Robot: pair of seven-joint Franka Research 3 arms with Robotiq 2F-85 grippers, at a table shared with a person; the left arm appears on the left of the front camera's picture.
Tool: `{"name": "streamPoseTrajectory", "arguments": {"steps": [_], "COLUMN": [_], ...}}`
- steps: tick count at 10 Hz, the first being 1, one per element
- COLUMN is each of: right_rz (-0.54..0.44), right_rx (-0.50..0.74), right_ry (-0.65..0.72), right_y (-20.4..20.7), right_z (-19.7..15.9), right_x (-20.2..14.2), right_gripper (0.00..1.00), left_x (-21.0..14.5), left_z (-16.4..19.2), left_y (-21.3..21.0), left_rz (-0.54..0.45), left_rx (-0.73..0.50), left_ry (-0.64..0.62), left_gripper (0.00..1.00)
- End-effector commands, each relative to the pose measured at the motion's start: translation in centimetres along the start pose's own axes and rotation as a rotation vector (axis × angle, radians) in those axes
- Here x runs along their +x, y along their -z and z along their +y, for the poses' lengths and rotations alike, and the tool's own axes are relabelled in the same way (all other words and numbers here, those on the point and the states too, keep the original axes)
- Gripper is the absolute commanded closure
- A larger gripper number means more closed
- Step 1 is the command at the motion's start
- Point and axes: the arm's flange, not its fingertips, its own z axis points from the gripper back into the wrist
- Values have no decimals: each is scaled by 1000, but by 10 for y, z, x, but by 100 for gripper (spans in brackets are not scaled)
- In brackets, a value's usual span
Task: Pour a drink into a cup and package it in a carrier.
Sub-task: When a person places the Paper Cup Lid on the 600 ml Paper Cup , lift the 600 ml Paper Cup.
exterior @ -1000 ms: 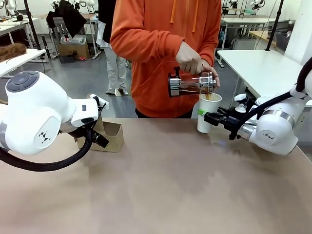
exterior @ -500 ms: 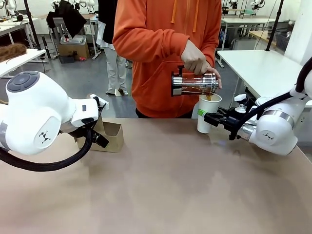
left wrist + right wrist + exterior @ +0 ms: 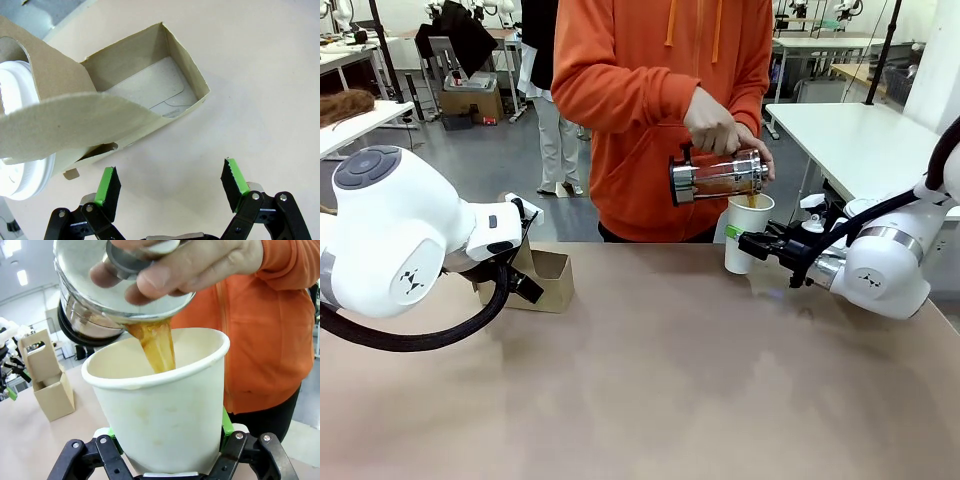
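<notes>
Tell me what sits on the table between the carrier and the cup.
Nothing: in the front view, the stretch of table between the carrier and the cup is bare brown surface.

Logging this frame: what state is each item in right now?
cup: upright, lidless, being filled.
press jug: tipped over the cup, steadied by the person's hand.
drink: pouring in a brown stream into the cup.
carrier: upright on the table, one pocket empty.
left gripper: open, holding nothing, beside the carrier.
right gripper: shut on the cup.
</notes>
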Motion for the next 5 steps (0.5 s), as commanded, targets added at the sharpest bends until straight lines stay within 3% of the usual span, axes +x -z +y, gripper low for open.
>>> {"name": "streamPoseTrajectory", "arguments": {"steps": [1,5], "right_rz": [-1,-1], "right_rx": [-1,-1], "right_ry": [3,3], "right_y": [1,1], "right_z": [2,2], "right_x": [2,2], "right_gripper": [20,20], "left_x": [0,0], "left_z": [0,0], "left_y": [0,0], "left_rz": [-1,-1], "left_rx": [-2,-2], "left_ry": [0,0], "left_gripper": [0,0]}}
